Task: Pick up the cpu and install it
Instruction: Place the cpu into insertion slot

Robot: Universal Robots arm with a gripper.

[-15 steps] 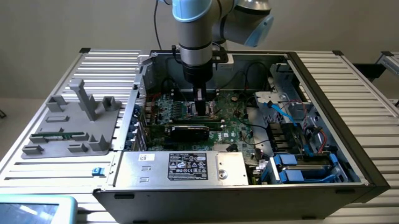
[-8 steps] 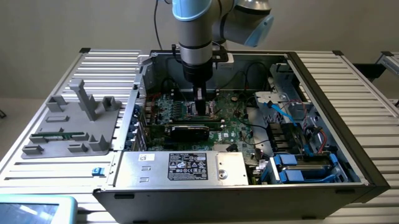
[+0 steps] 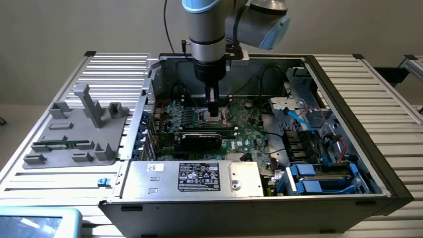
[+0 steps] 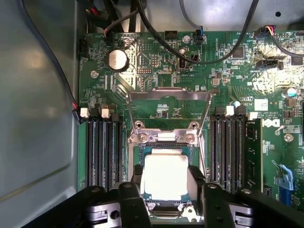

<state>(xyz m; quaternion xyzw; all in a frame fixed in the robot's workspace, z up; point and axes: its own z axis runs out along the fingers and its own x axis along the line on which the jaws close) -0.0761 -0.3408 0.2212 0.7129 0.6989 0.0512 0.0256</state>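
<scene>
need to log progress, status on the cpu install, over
gripper low over the socket. cpu lying flat in it, retention frame swung up. black cable crosses the board beyond the socket, not over it.

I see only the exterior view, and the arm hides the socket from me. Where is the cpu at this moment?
Observer: The cpu lies within the socket, right at the gripper.
Operator: Is the metal frame closed over it?
Observer: No, the metal frame stands open, tilted away from the cpu.
Operator: What is beside the socket?
Observer: Black memory slots run along both its sides.
</scene>
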